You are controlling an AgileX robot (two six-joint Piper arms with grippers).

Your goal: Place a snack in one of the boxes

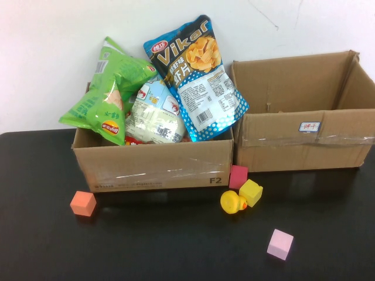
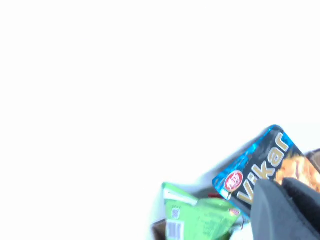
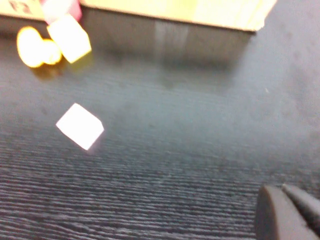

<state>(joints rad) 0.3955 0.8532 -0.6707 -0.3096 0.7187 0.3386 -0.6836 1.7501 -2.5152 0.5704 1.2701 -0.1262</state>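
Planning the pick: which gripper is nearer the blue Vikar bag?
Left. The left gripper is raised with the blue Vikar bag in view; the right gripper is low over the table, seeing blocks, the duck and the edge of a box.

Black table carries two boxes, blocks, duck

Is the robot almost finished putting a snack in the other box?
Not yet. The right box looks empty, and the blue Vikar bag and green bag sit in the left box. Nothing is held: left end effector is well away from them; right end effector hangs over the table.
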